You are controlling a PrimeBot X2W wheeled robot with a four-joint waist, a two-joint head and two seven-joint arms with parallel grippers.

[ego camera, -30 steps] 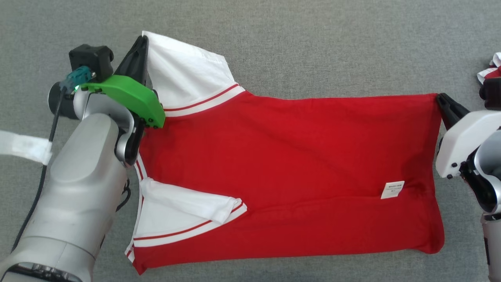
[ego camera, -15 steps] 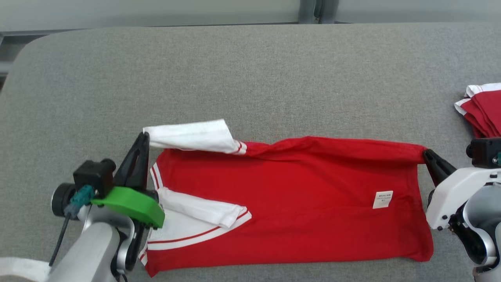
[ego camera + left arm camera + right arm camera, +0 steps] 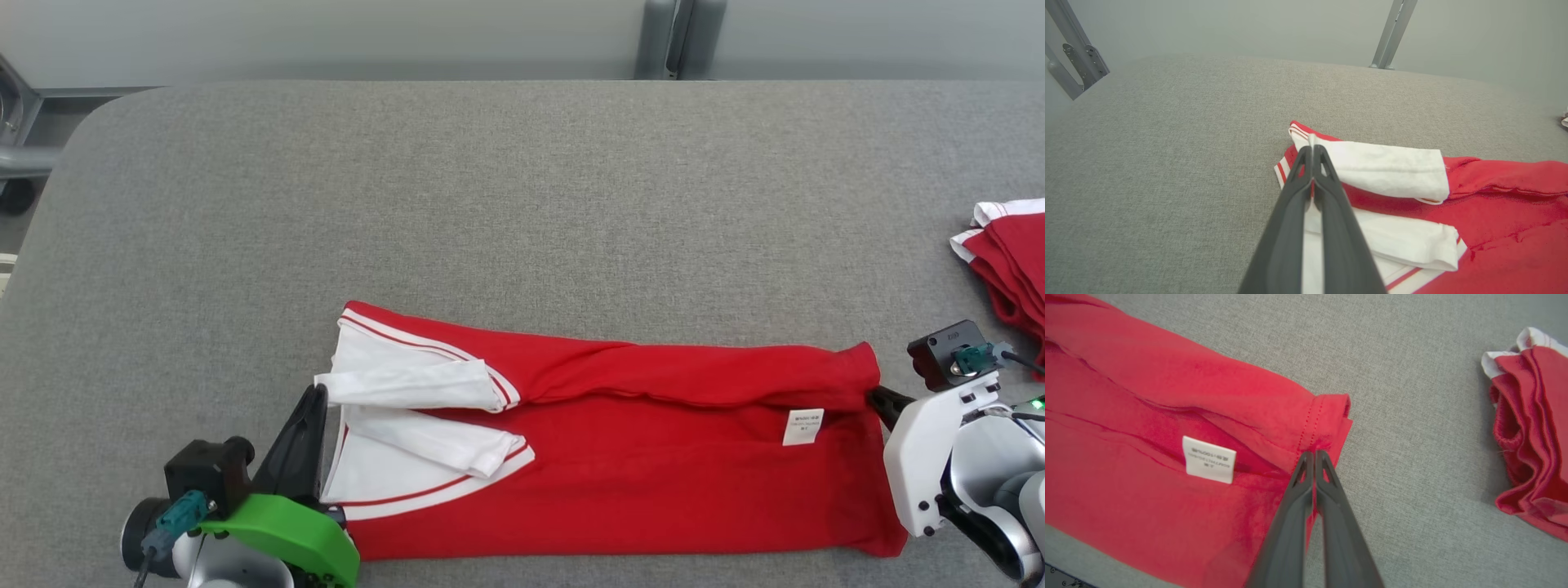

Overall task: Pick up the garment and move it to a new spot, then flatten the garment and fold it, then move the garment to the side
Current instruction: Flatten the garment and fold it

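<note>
The red and white shirt (image 3: 653,490) is laid folded lengthwise near the grey tabletop's (image 3: 490,204) front edge. Its white sleeve end is pinched by the closed left fingers (image 3: 304,445), and its hem corner by the closed right fingers (image 3: 886,403).

Left gripper (image 3: 1312,149) has its fingers pressed together, tips pinching the left edge of a white sleeve (image 3: 1388,169) on the red shirt (image 3: 1515,228). The shirt lies folded on the grey table (image 3: 1167,163), spreading right, with a second white sleeve nearer. Metal post (image 3: 1392,34) stands behind the far edge.
</note>
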